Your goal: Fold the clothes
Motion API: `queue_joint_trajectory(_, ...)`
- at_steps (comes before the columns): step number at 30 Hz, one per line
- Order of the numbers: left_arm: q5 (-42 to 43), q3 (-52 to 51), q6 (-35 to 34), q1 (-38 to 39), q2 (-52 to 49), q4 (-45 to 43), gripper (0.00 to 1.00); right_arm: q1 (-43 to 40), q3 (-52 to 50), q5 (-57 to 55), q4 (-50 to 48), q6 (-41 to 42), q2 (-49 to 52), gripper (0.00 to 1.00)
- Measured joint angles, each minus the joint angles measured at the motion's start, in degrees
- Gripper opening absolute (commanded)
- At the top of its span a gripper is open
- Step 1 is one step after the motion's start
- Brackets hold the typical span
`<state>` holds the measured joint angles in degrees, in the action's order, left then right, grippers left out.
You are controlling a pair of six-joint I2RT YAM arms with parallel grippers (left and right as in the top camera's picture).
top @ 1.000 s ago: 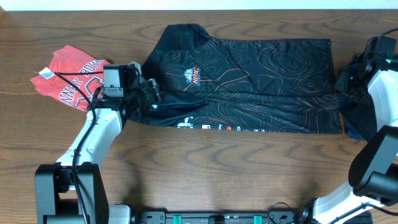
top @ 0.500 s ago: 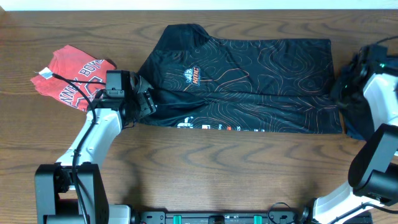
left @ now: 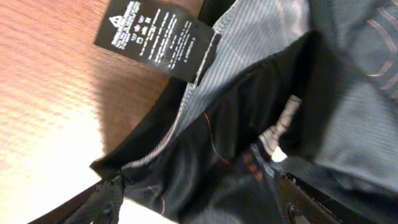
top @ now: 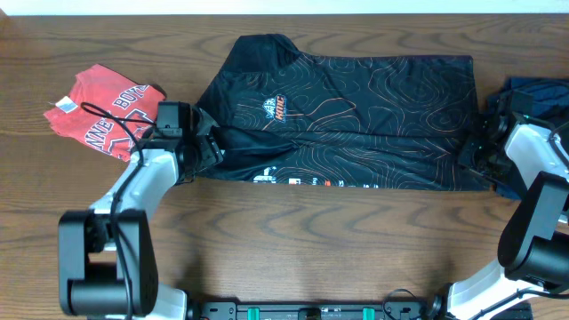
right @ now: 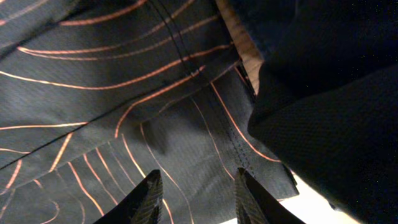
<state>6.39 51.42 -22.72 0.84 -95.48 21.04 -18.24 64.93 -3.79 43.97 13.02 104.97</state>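
The black jersey (top: 356,116) with orange contour lines lies spread across the middle of the table, folded lengthwise. My left gripper (top: 210,148) is at its left edge. In the left wrist view the gripper (left: 205,202) is open wide, with bunched black jersey fabric (left: 249,143) and its care label (left: 152,37) lying between and ahead of the fingers. My right gripper (top: 471,158) is at the jersey's lower right corner. In the right wrist view it (right: 198,196) is open, hovering over the jersey's hem (right: 93,93). A red tee (top: 102,111) lies at the far left.
A navy piece (top: 533,89) lies bunched at the right edge under my right arm, dark and close in the right wrist view (right: 336,93). Bare wooden table (top: 311,240) runs along the front. The left arm's cable crosses the red tee.
My right gripper has come down from the jersey's upper right to its lower right corner. My left gripper has come down, onto the jersey's left edge.
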Motion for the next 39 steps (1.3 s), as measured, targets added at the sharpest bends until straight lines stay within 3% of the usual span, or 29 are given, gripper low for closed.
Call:
queue_joint_trajectory(5, -0.39, 0.02, 0.0, 0.0, -2.67, -2.34, 0.8, 0.0, -1.29, -0.04, -0.17, 0.0, 0.0, 0.36)
queue_joint_trajectory(7, -0.59, 0.02, 0.0, 0.0, -2.8, -2.93, 0.74, 0.0, -1.42, -0.07, -0.15, 0.0, 0.0, 0.36)
queue_joint_trajectory(10, -0.81, 0.02, -0.37, 0.0, -3.02, -3.26, 0.55, 0.0, -1.42, -0.07, -0.15, 0.0, 0.0, 0.36)
queue_joint_trajectory(14, -0.81, 0.02, -0.37, -0.09, -3.32, -2.43, 0.19, 0.0, -1.42, -0.07, 0.0, 0.0, 0.0, 0.35)
queue_joint_trajectory(18, -0.83, 0.04, -0.37, -0.09, -3.43, 0.48, 0.06, 0.0, -1.42, -0.07, 0.39, 0.0, 0.0, 0.35)
queue_joint_trajectory(25, -1.97, 1.27, -0.22, -1.4, -3.17, 9.94, 0.06, 0.0, -1.42, -0.35, 2.16, 0.0, 0.0, 0.34)
queue_joint_trajectory(39, -4.04, 1.22, 0.44, -11.69, -2.97, 24.92, 0.11, 0.0, -1.64, 0.92, 8.24, -0.39, 0.0, 0.3)
